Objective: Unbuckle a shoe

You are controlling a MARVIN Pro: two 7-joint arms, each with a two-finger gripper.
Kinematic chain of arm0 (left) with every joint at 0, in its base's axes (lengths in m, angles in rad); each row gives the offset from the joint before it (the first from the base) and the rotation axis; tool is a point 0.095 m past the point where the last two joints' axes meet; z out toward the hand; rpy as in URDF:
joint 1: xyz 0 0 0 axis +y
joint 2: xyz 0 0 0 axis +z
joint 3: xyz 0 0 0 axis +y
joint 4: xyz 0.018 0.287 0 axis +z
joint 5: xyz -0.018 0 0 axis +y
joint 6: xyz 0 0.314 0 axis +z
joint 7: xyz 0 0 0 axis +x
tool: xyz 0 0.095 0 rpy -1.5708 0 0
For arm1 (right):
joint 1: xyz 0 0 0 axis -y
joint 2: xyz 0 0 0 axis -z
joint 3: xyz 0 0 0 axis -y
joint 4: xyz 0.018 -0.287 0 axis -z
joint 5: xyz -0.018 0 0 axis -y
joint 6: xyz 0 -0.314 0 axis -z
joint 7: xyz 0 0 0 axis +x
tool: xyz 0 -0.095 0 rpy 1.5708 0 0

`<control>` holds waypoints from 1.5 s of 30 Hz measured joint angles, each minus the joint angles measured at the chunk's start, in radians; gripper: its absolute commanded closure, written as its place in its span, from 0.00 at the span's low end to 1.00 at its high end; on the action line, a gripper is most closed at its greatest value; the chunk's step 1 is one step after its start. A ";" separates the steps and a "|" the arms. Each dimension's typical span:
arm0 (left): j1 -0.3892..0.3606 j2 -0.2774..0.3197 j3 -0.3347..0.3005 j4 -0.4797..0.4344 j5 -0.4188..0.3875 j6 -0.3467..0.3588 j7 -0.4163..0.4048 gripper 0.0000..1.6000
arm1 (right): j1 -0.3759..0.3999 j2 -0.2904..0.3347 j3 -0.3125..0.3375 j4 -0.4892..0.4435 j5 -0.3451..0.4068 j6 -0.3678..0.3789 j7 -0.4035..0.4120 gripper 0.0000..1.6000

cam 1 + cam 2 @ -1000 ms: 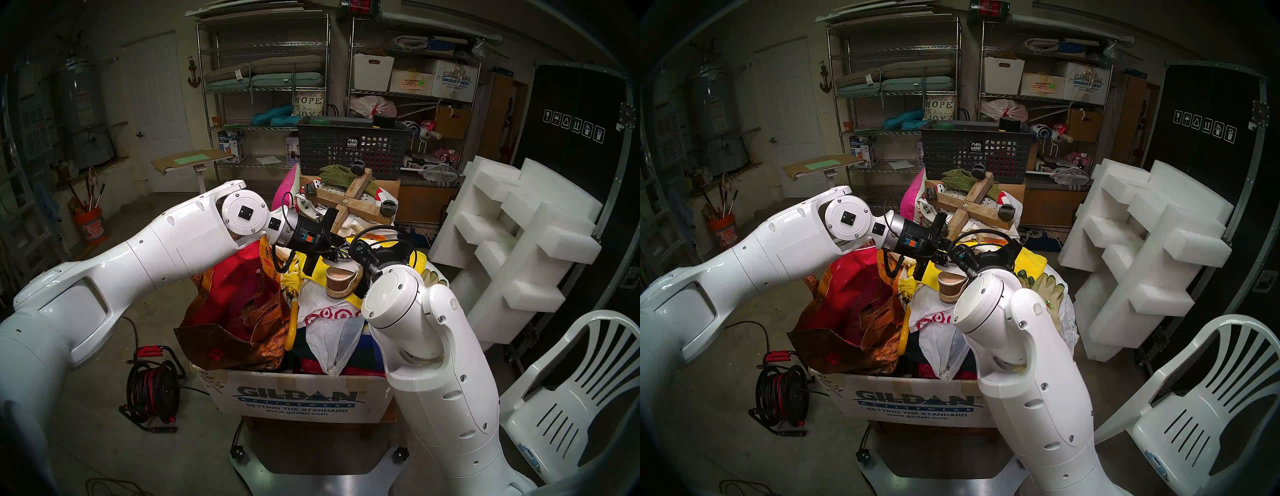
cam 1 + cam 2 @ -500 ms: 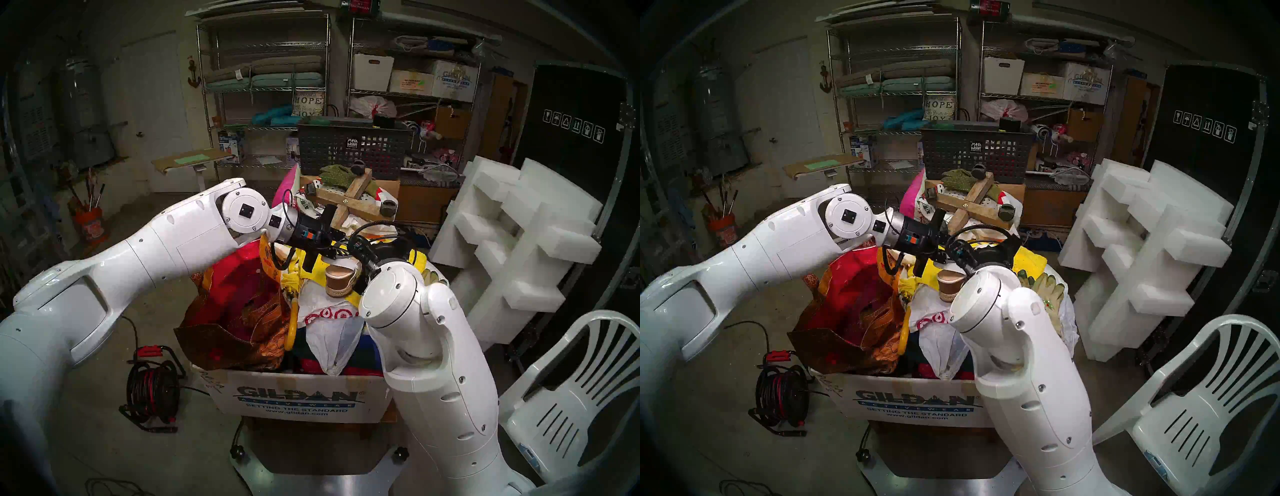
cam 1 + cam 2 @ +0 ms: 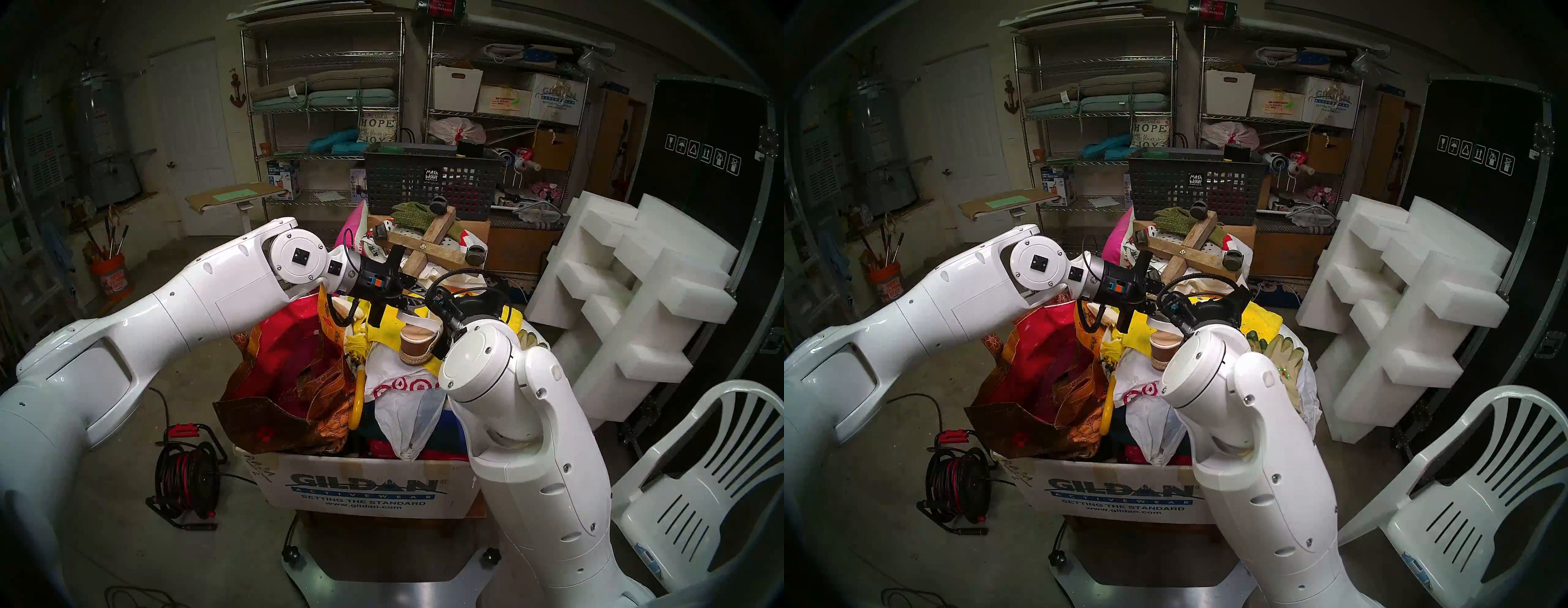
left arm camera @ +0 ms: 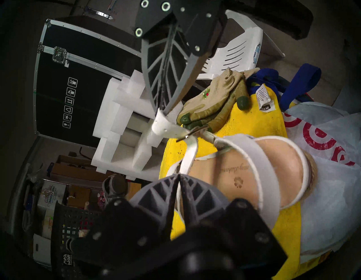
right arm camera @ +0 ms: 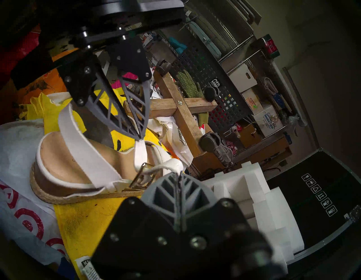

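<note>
The wedge sandal point(image 3: 418, 344) lies on a yellow towel on top of a full box, toe toward me. Its cream insole and wide white straps show in the left wrist view point(image 4: 254, 172) and the right wrist view point(image 5: 64, 162). My left gripper point(image 4: 178, 177) is shut on the thin white ankle strap point(image 4: 190, 154) and holds it up off the insole. It also shows in the right wrist view point(image 5: 141, 137). My right gripper point(image 5: 178, 174) is shut on the strap's free end just past the metal buckle point(image 5: 141, 177). It also shows in the left wrist view point(image 4: 161, 112).
The yellow towel point(image 4: 263, 121) also carries work gloves point(image 4: 214, 101). A Target bag point(image 3: 403, 384) hangs over the Gildan box point(image 3: 365, 488). A wooden caster cross point(image 3: 432, 244) and a mesh basket point(image 3: 428, 178) stand behind. Foam blocks point(image 3: 636, 297) and a white chair point(image 3: 700, 488) are at the right.
My left gripper has moved up and back a little with the ankle strap, and the wide toe strap now shows as a white band above the toe. The right arm has risen slightly.
</note>
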 measured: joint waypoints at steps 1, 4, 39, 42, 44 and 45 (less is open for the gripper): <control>0.000 0.000 0.000 0.002 0.000 -0.004 0.000 0.99 | 0.000 0.000 0.000 0.000 0.000 0.000 0.000 1.00; 0.000 -0.001 0.001 0.003 -0.001 -0.012 0.000 0.83 | 0.001 -0.001 0.000 0.001 0.000 0.000 0.000 1.00; 0.004 -0.019 -0.026 0.031 -0.177 -0.031 -0.117 0.63 | 0.052 -0.012 -0.020 0.062 0.009 -0.020 -0.008 1.00; 0.004 -0.018 -0.030 0.029 -0.193 -0.020 -0.125 0.62 | 0.052 -0.008 -0.023 0.067 -0.002 -0.020 -0.010 1.00; 0.004 -0.018 -0.033 0.027 -0.203 -0.013 -0.131 0.63 | 0.052 -0.007 -0.024 0.069 -0.008 -0.020 -0.011 1.00; 0.005 -0.018 -0.034 0.027 -0.208 -0.009 -0.133 0.62 | 0.053 -0.006 -0.025 0.070 -0.010 -0.020 -0.011 1.00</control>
